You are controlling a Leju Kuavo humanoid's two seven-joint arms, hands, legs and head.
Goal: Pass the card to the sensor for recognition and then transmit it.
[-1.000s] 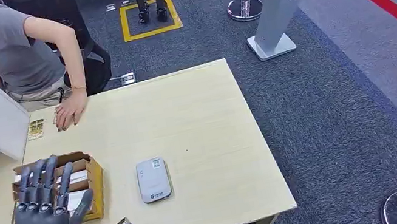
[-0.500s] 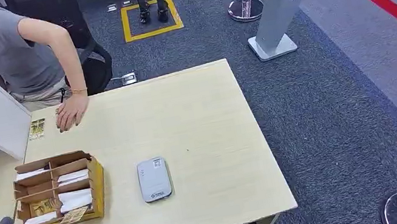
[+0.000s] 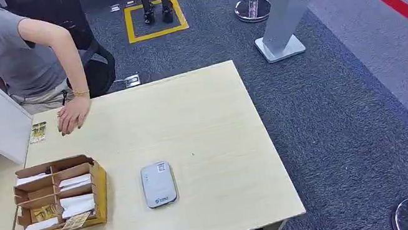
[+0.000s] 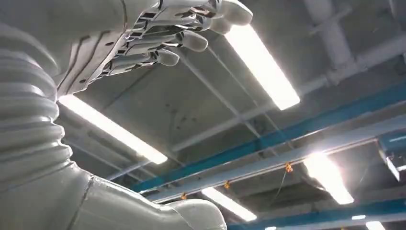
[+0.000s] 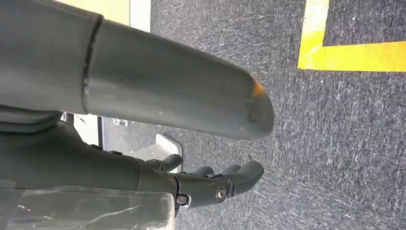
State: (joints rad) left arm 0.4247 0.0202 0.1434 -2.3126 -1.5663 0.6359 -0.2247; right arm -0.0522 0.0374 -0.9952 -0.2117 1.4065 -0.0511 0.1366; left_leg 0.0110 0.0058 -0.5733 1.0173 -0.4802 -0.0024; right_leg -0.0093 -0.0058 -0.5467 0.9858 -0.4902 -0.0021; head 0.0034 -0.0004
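No card is held: the left hand [image 4: 163,33], fingers loosely extended, and the right hand [image 5: 210,184], hanging loosely curled, grasp nothing. A card [image 3: 76,206] must be taken from the cardboard box [image 3: 100,187] at 9 o'clock of the sensor [image 3: 158,184].

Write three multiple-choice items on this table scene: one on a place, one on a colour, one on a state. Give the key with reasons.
1. Where does the small grey rounded sensor device lie?
A. inside the box
B. on the light wooden table, right of the brown cardboard divider box
C. on the carpet

2. What colour is the floor square beyond the table?
A. yellow
B. green
C. white

3. How is the left hand?
A. gripping a card
B. pressing the sensor
C. holding nothing

Key: B, the sensor sits on bare tabletop beside the box; A, the outline is yellow tape; C, the left wrist view shows nothing in its fingers.
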